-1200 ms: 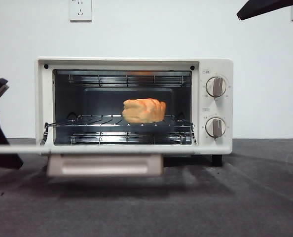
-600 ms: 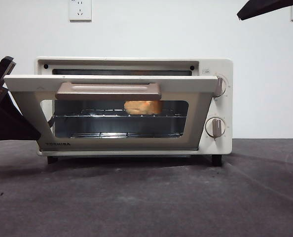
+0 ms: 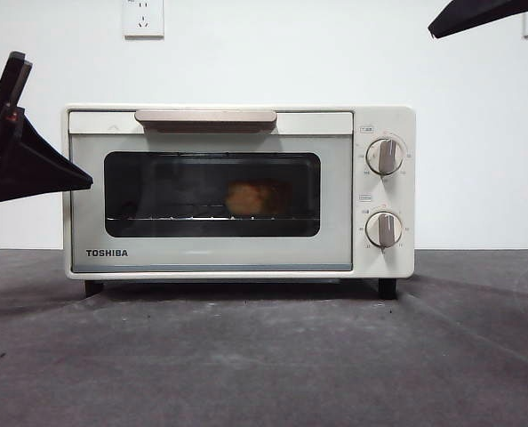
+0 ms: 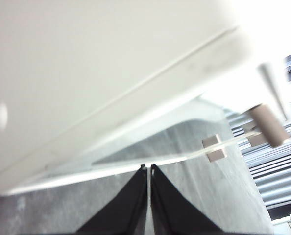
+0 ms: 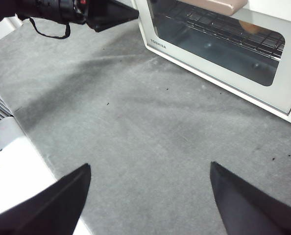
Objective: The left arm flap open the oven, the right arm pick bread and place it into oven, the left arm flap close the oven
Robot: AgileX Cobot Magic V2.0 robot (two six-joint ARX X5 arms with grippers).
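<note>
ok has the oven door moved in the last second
Yes. The oven door has swung up from lying flat open to shut against the oven front, its handle now level with the top edge.

A robot test bench in a lab rather than a lived-in kitchen: a cream-white boxy Toshiba toaster oven (image 3: 237, 191) stands alone on a table covered in dark grey felt-like cloth (image 3: 264, 356). Behind it is a bare white wall (image 3: 291, 53) with white power sockets (image 3: 143, 18). A black robot arm (image 5: 62, 12) with a looped cable reaches over the cloth.
</note>
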